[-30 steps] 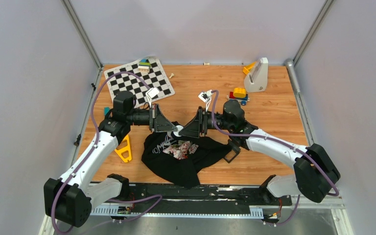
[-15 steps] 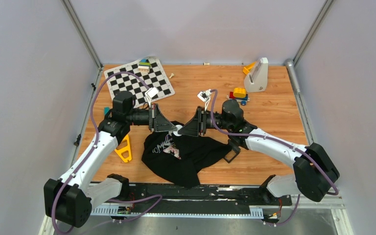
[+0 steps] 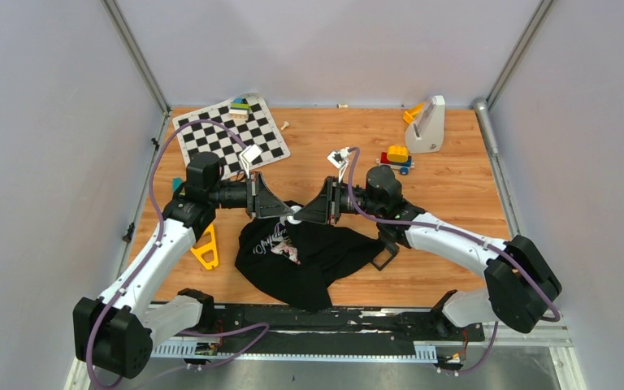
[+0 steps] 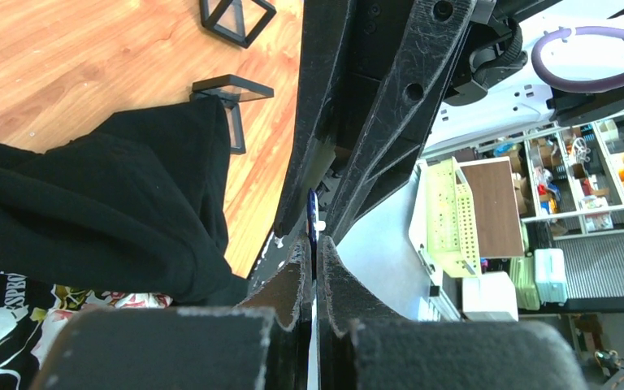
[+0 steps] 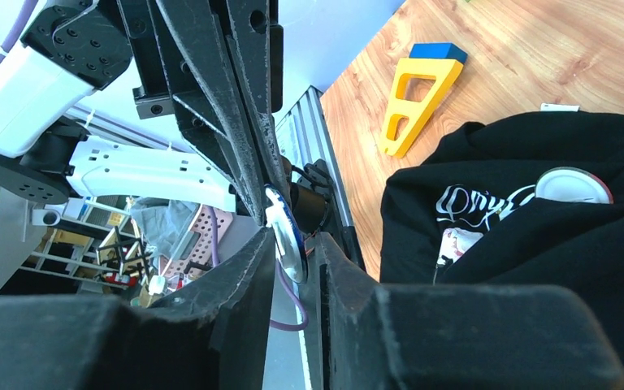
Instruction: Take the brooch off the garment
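Overhead, my two grippers meet tip to tip above the middle of the wooden table [image 3: 455,187]. My left gripper [image 4: 313,250] is pinched fully together, its tips clamping the rim of the brooch [image 5: 287,242]. That brooch is a small blue disc seen nearly edge-on, held in the air and clear of the cloth. My right gripper [image 5: 296,237] stands only narrowly apart, with the disc between its fingers. One fingertip [image 5: 264,253] lies just beside or against the disc's face, I cannot tell which, and a thin gap shows at the other. Closest around the disc are the opposing fingers, each pair crowding the other's approach. From the tips, the black shirt [image 3: 317,264] lies crumpled at 6 o'clock with its printed graphic upward. A white round object [image 5: 573,185] is tucked in its folds. A yellow triangular piece [image 3: 205,248] sits at 8 o'clock, and a black square frame [image 3: 386,253] sits at 4 o'clock beside the shirt's edge. Well apart are a checkerboard mat [image 3: 229,134] at 10 o'clock and toy blocks [image 3: 396,156] at 2 o'clock.
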Motion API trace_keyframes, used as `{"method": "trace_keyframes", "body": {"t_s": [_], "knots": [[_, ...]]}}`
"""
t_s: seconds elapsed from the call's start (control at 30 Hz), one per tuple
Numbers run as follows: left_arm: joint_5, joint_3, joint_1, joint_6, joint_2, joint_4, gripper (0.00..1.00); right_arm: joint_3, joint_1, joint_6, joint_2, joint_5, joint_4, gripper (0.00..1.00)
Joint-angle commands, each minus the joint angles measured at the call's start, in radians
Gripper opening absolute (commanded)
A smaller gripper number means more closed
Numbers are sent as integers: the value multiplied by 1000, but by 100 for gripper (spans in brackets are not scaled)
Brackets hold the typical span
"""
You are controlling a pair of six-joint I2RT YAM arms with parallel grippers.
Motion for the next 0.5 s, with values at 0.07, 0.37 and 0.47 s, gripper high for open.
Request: {"method": "trace_keyframes", "body": {"t_s": [0.07, 0.37, 0.47], "knots": [[56, 5, -3, -13, -36, 47, 0, 30, -1, 12, 15, 82, -13, 23], [53, 2, -3, -13, -44, 50, 0, 36, -1, 19, 14, 124, -60, 19], [53, 3, -3, -13, -46, 50, 0, 35, -2, 24, 13, 137, -68, 19]]}}
